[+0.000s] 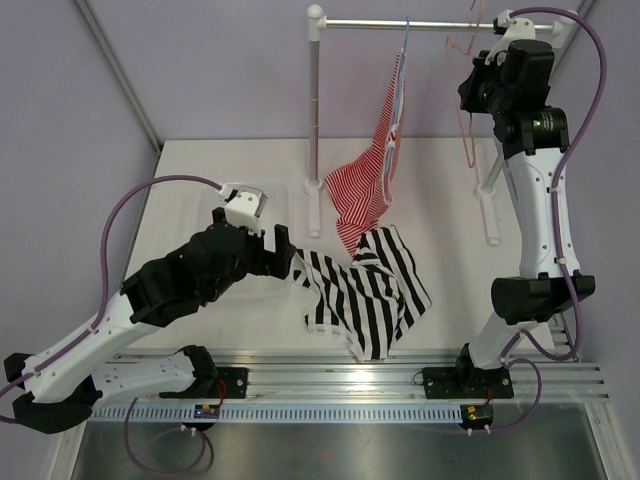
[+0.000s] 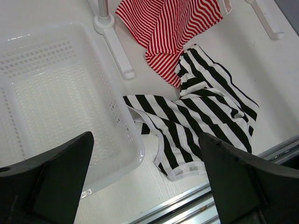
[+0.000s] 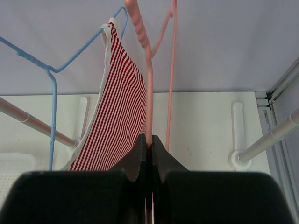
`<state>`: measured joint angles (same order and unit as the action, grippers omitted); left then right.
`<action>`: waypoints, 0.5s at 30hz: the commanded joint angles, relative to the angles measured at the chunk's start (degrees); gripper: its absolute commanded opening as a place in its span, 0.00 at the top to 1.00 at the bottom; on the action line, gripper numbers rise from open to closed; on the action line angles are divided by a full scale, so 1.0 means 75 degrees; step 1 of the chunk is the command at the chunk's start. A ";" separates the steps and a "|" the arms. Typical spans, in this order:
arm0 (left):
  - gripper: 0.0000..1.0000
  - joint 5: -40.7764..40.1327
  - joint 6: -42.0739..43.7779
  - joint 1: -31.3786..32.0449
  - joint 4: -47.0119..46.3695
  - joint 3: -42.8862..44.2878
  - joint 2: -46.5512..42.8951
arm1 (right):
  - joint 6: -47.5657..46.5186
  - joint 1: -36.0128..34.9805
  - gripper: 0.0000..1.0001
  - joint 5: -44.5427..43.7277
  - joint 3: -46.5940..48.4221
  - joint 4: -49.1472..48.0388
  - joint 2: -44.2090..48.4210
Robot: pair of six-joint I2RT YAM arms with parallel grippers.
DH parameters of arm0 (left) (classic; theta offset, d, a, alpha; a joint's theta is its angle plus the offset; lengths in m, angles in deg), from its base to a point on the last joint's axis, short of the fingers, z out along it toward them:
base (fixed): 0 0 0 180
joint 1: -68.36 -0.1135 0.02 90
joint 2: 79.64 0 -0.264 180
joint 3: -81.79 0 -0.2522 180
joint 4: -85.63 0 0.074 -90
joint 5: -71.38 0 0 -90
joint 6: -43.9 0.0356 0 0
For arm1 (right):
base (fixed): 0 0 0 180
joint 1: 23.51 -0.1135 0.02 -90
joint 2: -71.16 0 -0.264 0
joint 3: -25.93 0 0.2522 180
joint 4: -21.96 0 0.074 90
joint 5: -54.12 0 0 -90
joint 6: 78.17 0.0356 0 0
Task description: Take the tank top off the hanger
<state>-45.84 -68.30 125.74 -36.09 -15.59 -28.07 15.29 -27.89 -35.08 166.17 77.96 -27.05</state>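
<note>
The black-and-white striped tank top [image 1: 372, 292] lies crumpled on the table, off the hanger; it also shows in the left wrist view [image 2: 205, 116]. My left gripper [image 1: 284, 254] is open and empty, hovering just left of the top's edge; in its wrist view [image 2: 145, 137] the jaws stand wide apart above the top and a basket corner. The pink wire hanger [image 1: 466, 125] is bare and hangs up by the rail. My right gripper [image 1: 476, 92] is shut on the hanger's wire [image 3: 149, 93], as the right wrist view [image 3: 150, 138] shows.
A red-and-white thin-striped garment [image 1: 380, 165] hangs on a blue hanger [image 3: 51, 88] from the white rack's rail [image 1: 430, 24], its hem reaching the table. The rack's post [image 1: 316, 120] and feet [image 1: 490, 210] stand on the table. A white perforated basket [image 2: 46, 29] sits under my left arm.
</note>
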 commanded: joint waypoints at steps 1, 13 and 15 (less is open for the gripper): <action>0.01 -0.0226 0.0170 0.0059 -0.0216 0.0029 -0.0009 | 0.0030 0.0045 1.00 0.0128 0.0492 -0.0113 -0.0392; 0.01 -0.0074 0.0264 0.0095 -0.0333 0.0088 0.0178 | 0.0440 0.0057 0.67 0.0140 -0.0937 -0.0534 0.0251; 0.01 0.0055 0.0264 0.0118 -0.0357 0.0100 0.0272 | 0.0464 0.0045 0.40 0.0116 -0.0984 -0.0488 0.0368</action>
<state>-45.97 -67.34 126.18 -36.27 -15.59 -26.78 18.44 -27.85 -34.68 159.11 77.32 -28.54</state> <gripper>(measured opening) 0.988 0.475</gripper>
